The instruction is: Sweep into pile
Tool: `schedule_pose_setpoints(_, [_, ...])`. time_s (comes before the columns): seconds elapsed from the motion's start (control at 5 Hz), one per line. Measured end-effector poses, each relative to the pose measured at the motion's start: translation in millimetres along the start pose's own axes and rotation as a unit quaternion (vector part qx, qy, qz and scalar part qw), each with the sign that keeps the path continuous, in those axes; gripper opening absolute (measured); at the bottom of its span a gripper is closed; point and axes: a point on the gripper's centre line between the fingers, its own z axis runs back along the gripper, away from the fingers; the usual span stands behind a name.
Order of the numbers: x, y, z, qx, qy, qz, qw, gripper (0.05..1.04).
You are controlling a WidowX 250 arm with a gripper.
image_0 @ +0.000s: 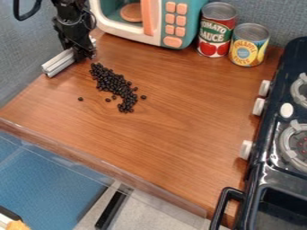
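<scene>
Camera view; gripper (81, 51) at silver bar (59, 63); black beans (112, 83) nearby

The arm (67, 23) is black and angular, with a thick black cable (24, 18) forming a loop.

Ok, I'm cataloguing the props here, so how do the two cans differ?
The red can is taller; the yellow-and-blue can is shorter. The red can's label pictures tomatoes, while the yellow-and-blue can's shows yellow fruit. The red can stands nearer the toy microwave, the yellow-and-blue can nearer the stove. Both stand upright.
</scene>
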Motion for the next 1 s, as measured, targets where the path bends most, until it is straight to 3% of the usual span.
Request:
schedule_pose_setpoints(0.2, [-3, 1, 3, -0.016, 0.013, 0.008, 0.9998, 0.384])
schedule_pose_setpoints(0.8, [13, -11, 8, -0.013, 0.01, 0.005, 0.9999, 0.384])
schedule_pose_setpoints(1.0, [15, -12, 7, -0.001, 0.007, 0.001, 1.0, 0.384])
